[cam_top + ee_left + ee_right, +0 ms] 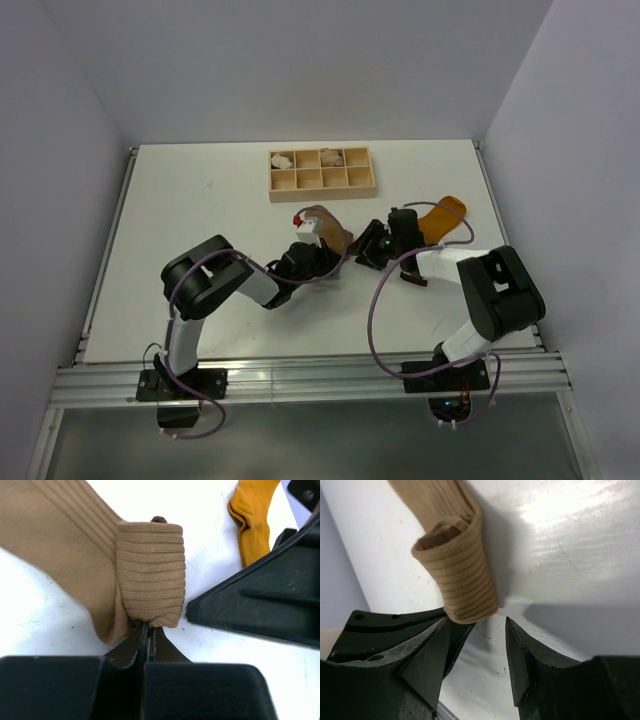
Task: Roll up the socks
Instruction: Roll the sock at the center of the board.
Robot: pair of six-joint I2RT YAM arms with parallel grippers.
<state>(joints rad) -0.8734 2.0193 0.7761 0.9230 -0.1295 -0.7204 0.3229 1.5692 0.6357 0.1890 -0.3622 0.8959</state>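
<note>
On the white table (200, 190), starting from the left: left arm bent low, reaching in toward the middle. Left gripper (312, 248) just left of centre, jaws pressed together and clamped on the tan sock (328, 228), pinching fabric at the foot of its roll.

Same grip close up from the left wrist: left gripper (148, 632) closed tight, fingertips meeting right under the ribbed roll of the tan sock (150, 575). Rest of that sock stretching away to the upper left. A dark brown tip peeking out just behind the roll.

Farther back, near the table's middle, a wooden tray (322, 193) of small compartments, well apart from both grippers. Pale bundles (331, 156) in two of its back-row compartments.

Right of the tan sock, right gripper (365, 250), pointing left toward it, jaws apart and holding nothing. From the right wrist: right gripper (482, 647) open over bare table, ribbed roll of the tan sock (462, 575) just at the tip of one finger (432, 650); touching or not, cannot tell.

Farther right, mustard sock (443, 213) lying on the table behind the right arm, clear of both sets of jaws. In the left wrist view, mustard sock (250, 522) at the upper right, beside the black body of the right gripper.
</note>
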